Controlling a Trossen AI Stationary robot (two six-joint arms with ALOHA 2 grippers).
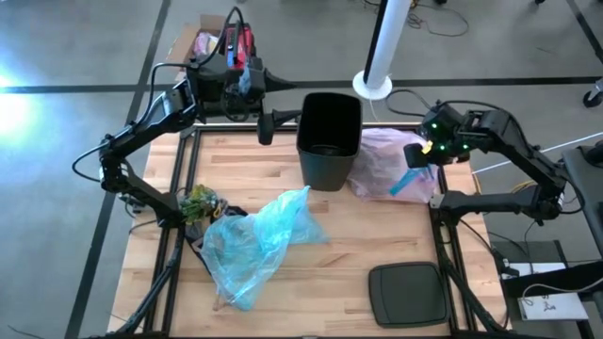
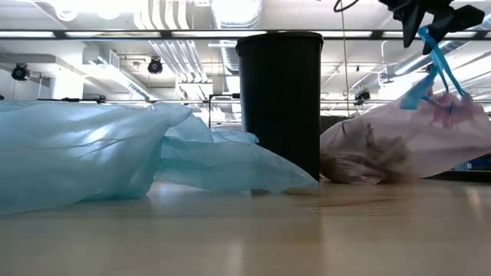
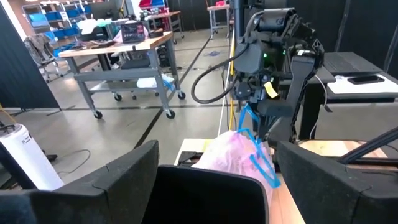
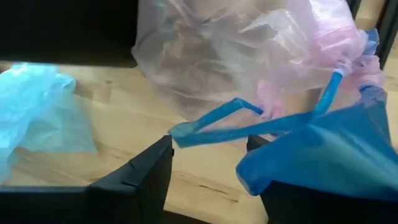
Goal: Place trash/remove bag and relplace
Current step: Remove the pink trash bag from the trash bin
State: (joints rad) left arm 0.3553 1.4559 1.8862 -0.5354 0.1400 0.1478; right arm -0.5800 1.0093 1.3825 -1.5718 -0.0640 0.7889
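Positions are read as clock directions on the overhead view, 6 o'clock being the near table edge.

1. Near edge, 5 o'clock: a flat dark grey rounded-rectangle plastic lid [image 1: 407, 294] lies on the light wooden slatted table [image 1: 349, 235].
2. 7 o'clock: a crumpled light blue translucent plastic bag [image 1: 252, 238] lies spread on the table, its tip reaching toward the centre. Just beyond it at 8 o'clock, on the table's edge, sits a small bundle of green and yellow crumpled material [image 1: 198, 201]; what it is cannot be told.
3. Centre, toward 12 o'clock: a tall black plastic waste bin [image 1: 329, 138] stands upright, with nothing draped over its rim.
4. 2 o'clock, touching the bin's side: the thin translucent pale pink plastic bin liner [image 1: 391, 162] lies filled on the table. Brownish crumpled paper trash [image 2: 360, 157] shows through its wall.
5. The liner's blue drawstrings [image 4: 249, 124] run up from the liner to the right gripper [image 1: 423, 158], which hangs above the liner's 3 o'clock side. A drawstring loop passes between its fingers, which stand a little apart; a firm clamp cannot be confirmed.
6. Far edge, 11 o'clock: the left gripper [image 1: 267, 125] hovers beside the bin's rim, fingers spread wide, holding nothing.
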